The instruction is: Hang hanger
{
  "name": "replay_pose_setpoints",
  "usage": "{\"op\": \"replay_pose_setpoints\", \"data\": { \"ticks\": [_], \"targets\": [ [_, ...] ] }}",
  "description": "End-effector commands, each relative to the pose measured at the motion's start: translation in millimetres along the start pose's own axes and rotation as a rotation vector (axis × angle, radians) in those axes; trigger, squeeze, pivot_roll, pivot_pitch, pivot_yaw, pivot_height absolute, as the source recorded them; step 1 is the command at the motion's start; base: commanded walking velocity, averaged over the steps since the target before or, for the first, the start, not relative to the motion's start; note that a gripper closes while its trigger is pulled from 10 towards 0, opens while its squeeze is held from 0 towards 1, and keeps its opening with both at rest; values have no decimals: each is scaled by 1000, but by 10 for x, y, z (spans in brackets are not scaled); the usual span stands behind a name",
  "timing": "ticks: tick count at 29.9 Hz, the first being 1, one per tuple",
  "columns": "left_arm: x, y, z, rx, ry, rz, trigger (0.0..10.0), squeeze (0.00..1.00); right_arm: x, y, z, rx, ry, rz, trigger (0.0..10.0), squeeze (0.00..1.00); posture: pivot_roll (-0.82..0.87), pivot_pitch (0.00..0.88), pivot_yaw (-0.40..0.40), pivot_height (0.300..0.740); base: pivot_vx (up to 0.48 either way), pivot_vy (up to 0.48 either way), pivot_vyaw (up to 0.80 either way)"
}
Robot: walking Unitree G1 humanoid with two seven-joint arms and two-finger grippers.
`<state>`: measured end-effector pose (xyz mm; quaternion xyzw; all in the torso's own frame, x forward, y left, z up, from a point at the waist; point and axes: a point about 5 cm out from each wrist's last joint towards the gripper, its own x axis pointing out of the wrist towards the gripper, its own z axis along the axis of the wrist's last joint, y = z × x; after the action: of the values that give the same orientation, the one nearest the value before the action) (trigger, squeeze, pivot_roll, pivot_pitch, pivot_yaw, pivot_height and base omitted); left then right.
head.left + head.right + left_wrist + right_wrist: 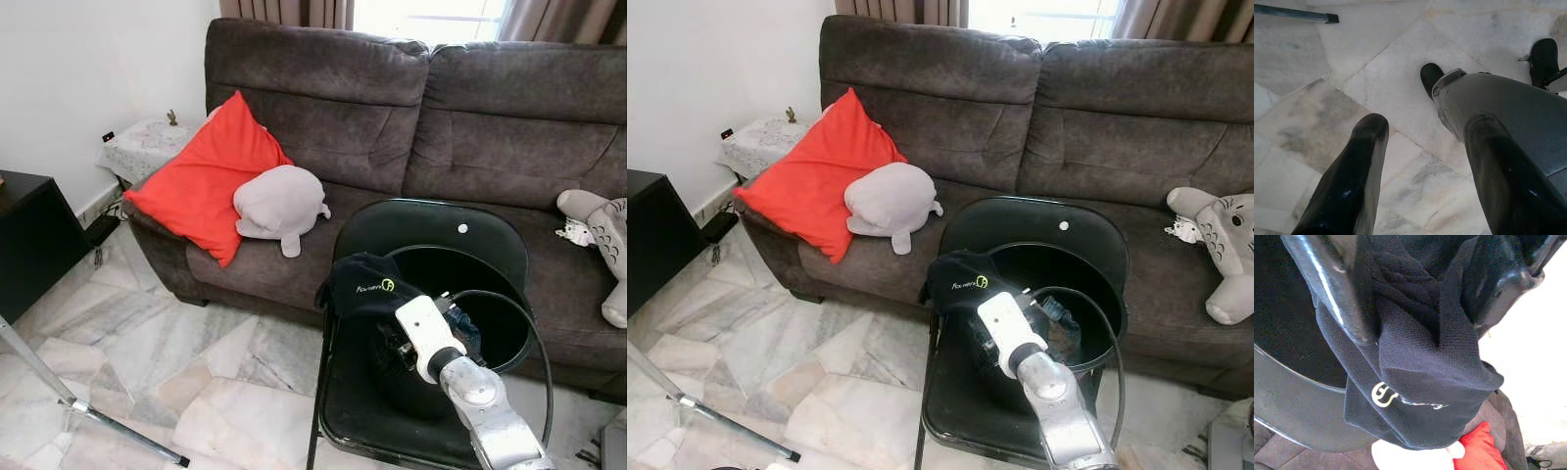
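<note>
A: Nearest us, right arm point(480, 401), reaching over the black chair point(431, 230). Right gripper point(1415, 298)?
B: Fingers open around a dark cloth point(367, 284) with a pale logo, bunched between them above the seat.
A: Hanger?
B: We can't make one out. Cloth sits at the chair's near left.
A: Left gripper point(1420, 166)?
B: Fingers apart, holding nothing, over the marble floor point(1327, 98).
A: Far side?
B: Brown sofa point(392, 117), red cushion point(211, 176) and grey plush point(279, 204) at left.

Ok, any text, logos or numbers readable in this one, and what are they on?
Dark cloth between the right gripper's open fingers: a round yellow-white logo and a short word beside it, too blurred to read. It looks like "Fo..." in the head views.
Nothing else carries text.
</note>
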<state>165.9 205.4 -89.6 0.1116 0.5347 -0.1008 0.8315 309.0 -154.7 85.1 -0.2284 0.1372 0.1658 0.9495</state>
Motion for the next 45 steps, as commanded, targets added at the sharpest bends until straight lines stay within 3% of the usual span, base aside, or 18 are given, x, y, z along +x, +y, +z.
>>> {"op": "replay_pose_setpoints", "data": {
  "ticks": [1,15,20,25,27,29,34,38,39,42,44,45],
  "targets": [
    [-8,26,-42,13,21,5,10000,0,-4,29,8,-14,-12,0,0,0,-30,23,43,740,0,0,0],
    [-8,28,-45,22,26,5,10000,0,-12,-7,16,-3,-25,-39,0,0,-32,22,43,740,0,0,0],
    [-7,26,-44,24,28,7,10000,0,-72,-109,-15,21,-10,-154,0,0,-33,23,37,740,0,0,0],
    [-7,26,-45,29,30,6,10000,0,-311,-263,-83,138,2,-388,0,0,-33,23,37,740,0,0,0],
    [-7,25,-44,34,31,7,10000,0,-563,-307,-212,204,53,-536,0,0,-42,23,33,740,0,0,0],
    [-7,25,-44,35,31,7,10000,0,-611,-311,-240,219,65,-561,0,0,-42,23,33,740,0,0,0],
    [-6,25,-39,42,31,5,10000,0,-951,-299,-489,310,174,-697,0,0,-66,22,31,740,0,0,0],
    [-7,27,-36,46,31,4,10000,0,-965,-256,-518,304,177,-653,0,0,-71,20,33,740,0,0,0],
    [-7,27,-35,47,31,3,10000,0,-930,-255,-440,291,131,-628,10000,0,-66,21,34,740,0,0,0],
    [-6,28,-31,50,29,5,10000,0,-774,-254,-80,170,-41,-542,10000,0,-65,18,31,740,0,0,0],
    [-6,29,-30,50,29,6,10000,0,-737,-242,1,167,-74,-520,10000,0,-63,18,32,740,0,0,0],
    [-6,28,-32,47,29,7,10000,0,-667,-238,175,225,-161,-490,10000,0,-57,16,28,740,0,0,0]
  ]
}}
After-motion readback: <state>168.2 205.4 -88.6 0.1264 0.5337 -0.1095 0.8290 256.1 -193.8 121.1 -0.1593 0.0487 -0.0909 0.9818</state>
